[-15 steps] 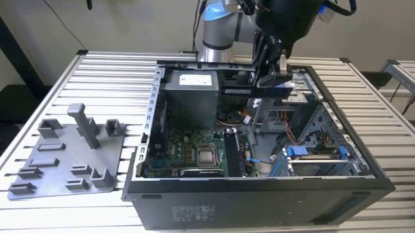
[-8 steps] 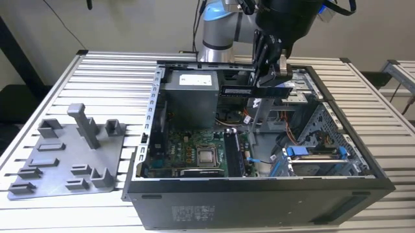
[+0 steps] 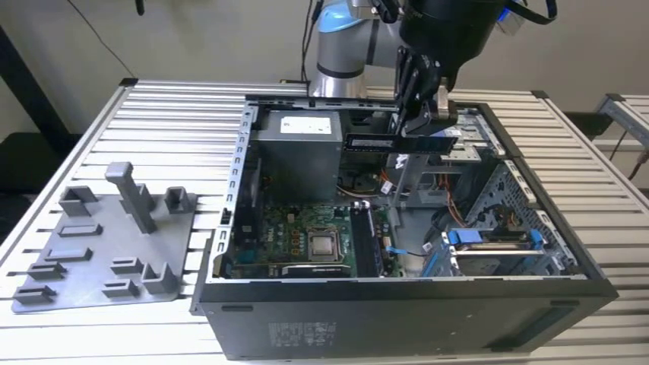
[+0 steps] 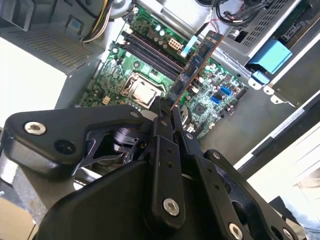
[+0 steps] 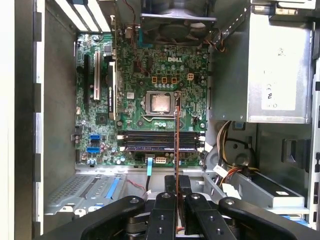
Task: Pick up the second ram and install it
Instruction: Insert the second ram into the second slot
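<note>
The exterior view stands high and well back from the computer case (image 3: 406, 319). It looks down over the bench (image 3: 91, 114) into the open case, towards my arm (image 3: 340, 46) behind it. The first wrist view rides close above my pincer (image 5: 176, 182) and faces straight down into the case. It sees the motherboard (image 5: 150, 75) flat-on and the memory stick (image 5: 176, 145) clamped in my pincer edge-on. The second wrist view looks past the pincer at a slant across the same board. All three views share the motherboard around the processor socket (image 3: 324, 245).
</note>
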Controlling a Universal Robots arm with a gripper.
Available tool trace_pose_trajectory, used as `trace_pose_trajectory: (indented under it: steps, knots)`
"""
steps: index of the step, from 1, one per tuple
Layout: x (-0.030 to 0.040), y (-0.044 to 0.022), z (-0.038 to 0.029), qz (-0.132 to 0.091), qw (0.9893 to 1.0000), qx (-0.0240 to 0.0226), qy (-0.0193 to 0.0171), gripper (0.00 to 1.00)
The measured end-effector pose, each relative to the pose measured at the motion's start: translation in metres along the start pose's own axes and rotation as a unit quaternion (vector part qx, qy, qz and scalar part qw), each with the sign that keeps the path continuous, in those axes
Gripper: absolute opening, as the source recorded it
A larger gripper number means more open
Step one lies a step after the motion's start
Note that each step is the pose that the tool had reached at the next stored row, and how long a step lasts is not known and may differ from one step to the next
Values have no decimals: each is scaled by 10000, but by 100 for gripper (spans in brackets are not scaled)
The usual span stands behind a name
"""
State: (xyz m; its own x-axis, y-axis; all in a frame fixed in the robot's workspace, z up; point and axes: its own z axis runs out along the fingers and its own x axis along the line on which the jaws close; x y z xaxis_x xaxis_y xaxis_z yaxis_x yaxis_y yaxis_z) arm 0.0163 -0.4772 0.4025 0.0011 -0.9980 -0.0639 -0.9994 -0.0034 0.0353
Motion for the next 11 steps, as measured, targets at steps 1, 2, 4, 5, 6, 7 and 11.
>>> trace_pose_trajectory:
  steps: [1,2,4,5,6,7,11]
  knots:
    - [0,0,0,0,10000,0,0,14]
    - [0,0,0,0,10000,0,1,14]
    - [0,0,0,0,10000,0,1,14]
    - [0,0,0,0,10000,0,1,14]
    - [0,0,0,0,10000,0,1,14]
    - [0,0,0,3,10000,0,1,14]
    - [0,1,1,106,9999,7,-3,14]
